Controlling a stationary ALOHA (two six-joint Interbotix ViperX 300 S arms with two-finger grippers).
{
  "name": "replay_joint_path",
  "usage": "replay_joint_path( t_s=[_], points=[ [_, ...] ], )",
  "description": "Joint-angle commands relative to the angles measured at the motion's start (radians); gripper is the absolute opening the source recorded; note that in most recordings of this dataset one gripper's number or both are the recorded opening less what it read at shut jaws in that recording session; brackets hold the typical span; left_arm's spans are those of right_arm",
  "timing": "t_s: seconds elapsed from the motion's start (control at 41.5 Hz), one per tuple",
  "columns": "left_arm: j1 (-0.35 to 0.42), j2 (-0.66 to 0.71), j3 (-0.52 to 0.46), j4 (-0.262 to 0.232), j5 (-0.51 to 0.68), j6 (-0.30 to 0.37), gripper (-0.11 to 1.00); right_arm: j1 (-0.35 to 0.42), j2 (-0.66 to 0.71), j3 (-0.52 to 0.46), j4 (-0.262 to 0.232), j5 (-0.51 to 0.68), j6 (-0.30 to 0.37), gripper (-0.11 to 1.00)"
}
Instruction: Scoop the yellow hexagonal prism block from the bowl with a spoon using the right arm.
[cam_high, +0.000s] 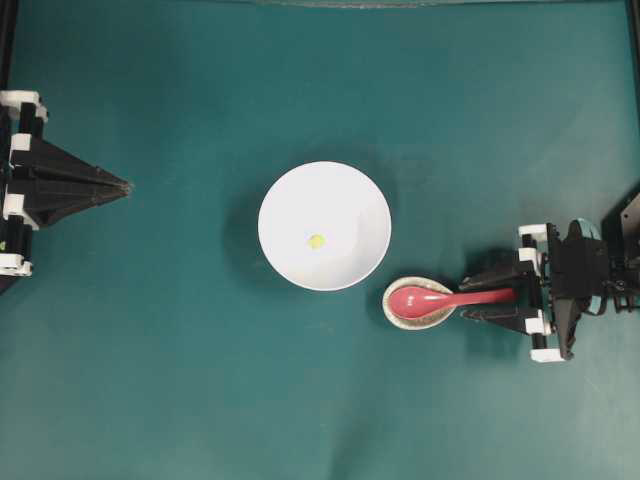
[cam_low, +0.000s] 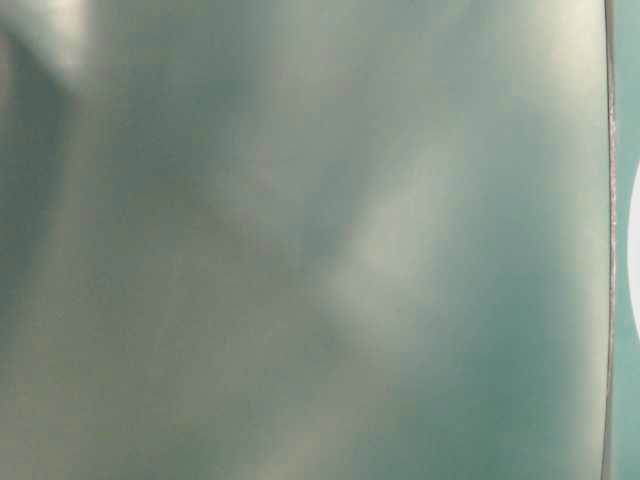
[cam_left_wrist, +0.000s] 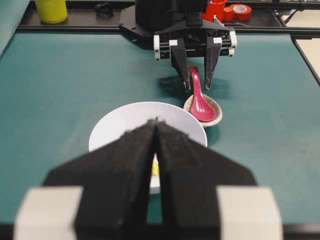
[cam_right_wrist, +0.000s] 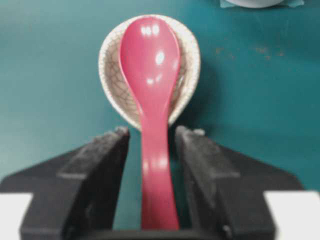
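Yellow hexagonal prism block (cam_high: 316, 241), tiny and pale yellow-green, sits alone near the middle of the white bowl (cam_high: 300, 190) at the bench's centre. Toward the right edge, the glossy pinkish-red spoon (cam_high: 440, 298) rests in a speckled dish (cam_high: 393, 313). The right gripper (cam_right_wrist: 150, 145) straddles its handle, jaws apart with gaps either side. The left gripper (cam_left_wrist: 156, 125) is pressed closed, holding nothing.

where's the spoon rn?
Overhead view, right of centre: the spoon lies with its head in the small speckled dish beside the bowl, handle between the right gripper's open fingers.
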Motion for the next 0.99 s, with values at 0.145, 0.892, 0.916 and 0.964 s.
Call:
replay_joint_path(
  t_s=[0.145,0.892,0.916,0.964],
  points=[
    [0.002,0.009,-0.023,0.003,-0.003,0.002,0.0,0.003,-0.012,-0.003,0.002,-0.015,0.002,0.33],
    [0.002,0.009,-0.023,0.003,-0.003,0.0,0.0,0.003,-0.161,-0.014,0.006,0.081,-0.003,0.24],
    [0.002,0.009,-0.023,0.003,-0.003,0.002,0.0,0.003,-0.178,-0.014,0.006,0.092,-0.006,0.24],
    [0.002,0.009,-0.023,0.003,-0.003,0.0,0.0,0.0,-0.219,-0.021,0.006,0.129,-0.012,0.24]
  ],
)
